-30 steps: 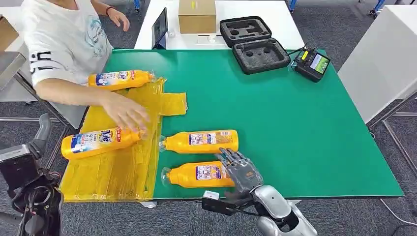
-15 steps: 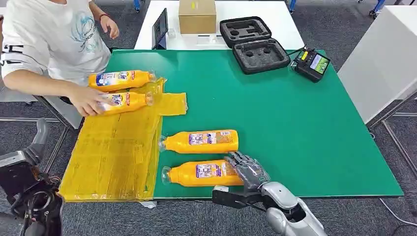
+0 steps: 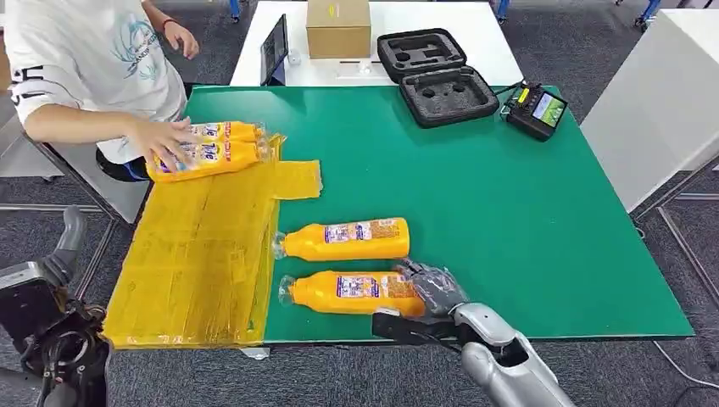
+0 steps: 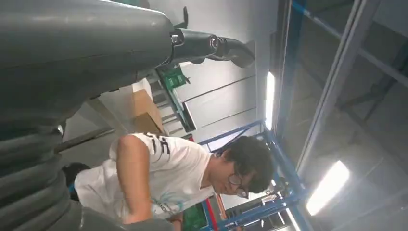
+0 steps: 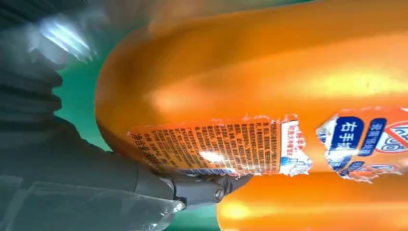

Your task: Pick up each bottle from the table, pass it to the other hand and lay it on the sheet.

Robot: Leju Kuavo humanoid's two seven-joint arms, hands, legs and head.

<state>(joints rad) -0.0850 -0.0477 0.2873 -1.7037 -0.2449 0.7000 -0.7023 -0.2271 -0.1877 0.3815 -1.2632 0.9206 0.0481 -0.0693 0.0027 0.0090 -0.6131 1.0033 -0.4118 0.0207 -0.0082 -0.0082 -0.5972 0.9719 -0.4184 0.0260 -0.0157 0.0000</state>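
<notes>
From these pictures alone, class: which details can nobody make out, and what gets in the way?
- Right hand, head view: whether it grips the near bottle; the fingers wrap its base.
- Far bottle, head view: partly hidden behind the bottle under the person's hand.
- Near bottle's label, right wrist view: partly torn away.
- Left hand, left wrist view: fingers cut off.

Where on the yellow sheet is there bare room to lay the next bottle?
The yellow sheet is bare across its middle and near end, beside the two bottles on the green mat. Its far end is crowded: a person's hand rests on two bottles there. The right hand is at the nearest bottle.
</notes>
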